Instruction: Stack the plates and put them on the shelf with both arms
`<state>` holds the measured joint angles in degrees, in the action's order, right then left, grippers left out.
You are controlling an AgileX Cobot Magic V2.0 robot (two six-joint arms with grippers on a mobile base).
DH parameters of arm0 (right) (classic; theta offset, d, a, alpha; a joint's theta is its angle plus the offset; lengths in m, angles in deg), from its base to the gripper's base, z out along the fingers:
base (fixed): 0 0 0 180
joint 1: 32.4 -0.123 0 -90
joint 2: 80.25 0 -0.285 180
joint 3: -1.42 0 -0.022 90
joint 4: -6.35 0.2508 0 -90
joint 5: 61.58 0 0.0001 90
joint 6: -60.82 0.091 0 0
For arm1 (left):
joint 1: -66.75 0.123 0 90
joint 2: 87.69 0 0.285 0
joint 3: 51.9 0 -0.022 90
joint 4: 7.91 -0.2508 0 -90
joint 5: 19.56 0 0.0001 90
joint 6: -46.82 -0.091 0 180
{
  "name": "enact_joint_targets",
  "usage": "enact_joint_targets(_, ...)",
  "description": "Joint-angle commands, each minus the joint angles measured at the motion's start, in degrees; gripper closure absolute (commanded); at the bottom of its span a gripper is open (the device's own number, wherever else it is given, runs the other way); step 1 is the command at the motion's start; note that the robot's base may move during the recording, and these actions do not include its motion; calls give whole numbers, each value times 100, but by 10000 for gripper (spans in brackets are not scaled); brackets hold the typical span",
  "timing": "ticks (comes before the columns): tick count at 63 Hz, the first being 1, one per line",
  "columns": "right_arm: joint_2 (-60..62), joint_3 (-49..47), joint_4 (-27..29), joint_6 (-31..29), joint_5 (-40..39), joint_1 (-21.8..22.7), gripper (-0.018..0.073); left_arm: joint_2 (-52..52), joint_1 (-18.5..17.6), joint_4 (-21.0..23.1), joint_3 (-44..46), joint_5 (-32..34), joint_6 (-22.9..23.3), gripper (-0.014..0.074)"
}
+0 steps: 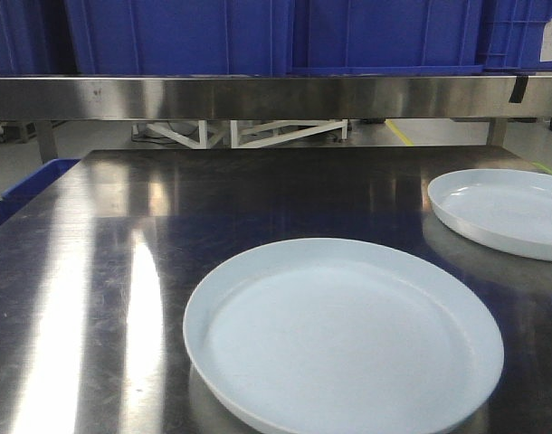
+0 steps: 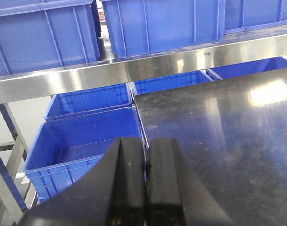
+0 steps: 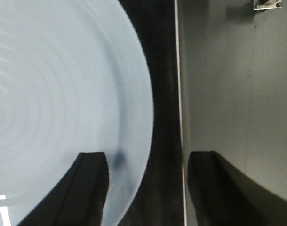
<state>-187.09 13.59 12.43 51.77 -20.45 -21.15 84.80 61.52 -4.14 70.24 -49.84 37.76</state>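
The left gripper has its two black fingers pressed together with nothing between them. It sits in line with the left edge of the desk and faces the shelf. The right gripper looks straight down with its fingers apart and empty. One finger is over the rim of a plate and the other is past the desk's edge, above the grey floor. This view does not show which of the two plates it is.

The desk is a wide, flat sheet of dark brushed steel, mirror-shiny and streaked with reflected light. Above and behind its far edge runs the shelf, a long band of brushed stainless steel with a flat bright front. Its long axis lies left to right across the front view. Blue ribbed plastic crates stand in a row on the shelf. More open crates sit lower, beside the desk's left edge.

Both plates are round, so they have no long axis. Each lies flat on the desk with its hollow side up. The near plate is at the front, a little right of centre. The far plate is further back on the right, cut off by the frame. They lie well apart, not stacked. Both are smooth, glossy white with a faint blue tint and a low upturned rim.
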Motion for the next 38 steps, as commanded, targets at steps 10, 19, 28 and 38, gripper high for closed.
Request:
enact_joint_targets(10,70,-207,25,-68,-223,5,229,-133,-3,50,136,489,59,508)
enact_joint_targets(19,62,-207,25,-68,-214,5,414,-133,-3,50,136,489,59,508)
enact_joint_targets(28,68,-207,25,-68,-212,5,500,-133,-3,50,136,489,59,508)
enact_joint_targets(38,296,-229,25,-68,-188,5,501,-133,-3,50,136,489,59,508)
